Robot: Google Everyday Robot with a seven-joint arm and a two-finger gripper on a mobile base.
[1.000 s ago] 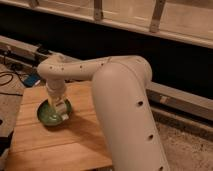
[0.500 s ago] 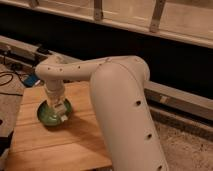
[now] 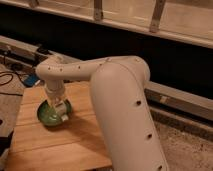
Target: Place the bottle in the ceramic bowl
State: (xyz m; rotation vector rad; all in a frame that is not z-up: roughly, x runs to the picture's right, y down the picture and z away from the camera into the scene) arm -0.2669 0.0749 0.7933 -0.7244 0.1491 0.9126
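Note:
The green ceramic bowl sits on the wooden table at its left middle. My gripper hangs straight down over the bowl's right half, with its tip above the rim. A small whitish shape shows at the gripper's tip, over the bowl's right rim. I cannot tell whether it is part of the gripper, or something held or resting in the bowl.
My large white arm reaches from the right across the table. Dark cables and a blue item lie on the floor to the left. A rail and a dark wall run behind the table.
The gripper has stayed over the bowl, shifting only slightly; the whitish shape at its tip shows over the bowl's right rim.

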